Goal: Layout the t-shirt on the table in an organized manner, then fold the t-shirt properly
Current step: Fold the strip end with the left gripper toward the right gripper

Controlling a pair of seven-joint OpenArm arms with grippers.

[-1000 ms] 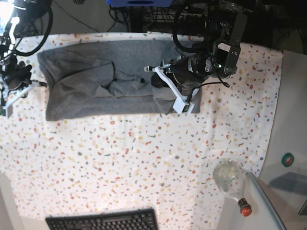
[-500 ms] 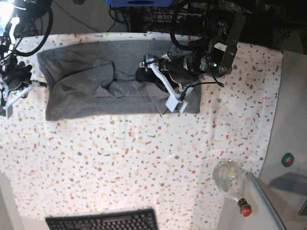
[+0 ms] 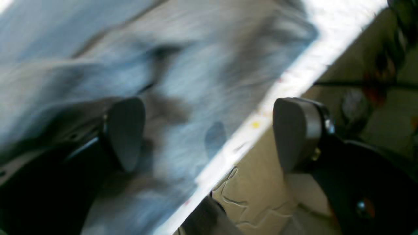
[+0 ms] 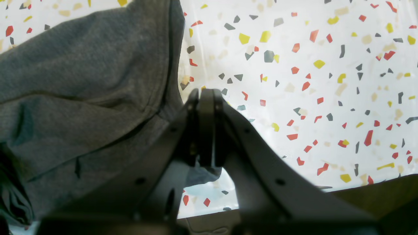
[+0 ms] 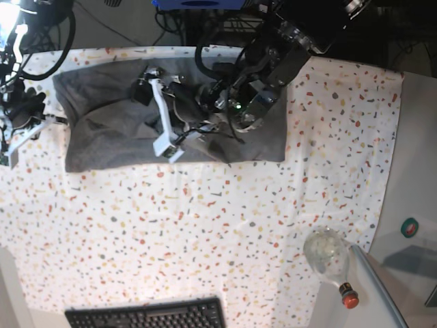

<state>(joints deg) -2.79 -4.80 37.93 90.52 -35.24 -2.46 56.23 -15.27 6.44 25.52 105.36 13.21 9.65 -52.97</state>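
Grey t-shirt [image 5: 109, 130] lies spread as a wide band along the far side of the speckled surface [image 5: 205, 225], rumpled in the middle, its near edge fairly straight. Left end effector [image 5: 156, 113] hovers over the shirt's middle, reaching in from the far right of the shirt; its two black fingers [image 5: 162, 126] stand wide apart with nothing between them. Left wrist view is motion-blurred: both dark pads [image 3: 125, 132] are separated by a wide gap, grey fabric [image 3: 183, 81] below them, the bright edge of the surface [image 3: 287, 85] running diagonally past the right pad; no cloth is pinched. Right end effector [image 5: 17, 140] sits just off the shirt's left end, above bare speckled cloth. In the right wrist view the right end effector [image 4: 206, 124] has its jaws pressed together, nothing clamped between them; the shirt's hemmed edge [image 4: 171, 58] lies just beside its tip, to the left, and contact cannot be told. Beyond the shirt's near edge the speckled cloth stretches toward a black keyboard [image 5: 147, 316] at the surface's near edge. Well off the shirt's right end, a clear bottle with an orange cap [image 5: 331, 263] lies at the near right corner, partly on the plain grey side surface [image 5: 410, 205].
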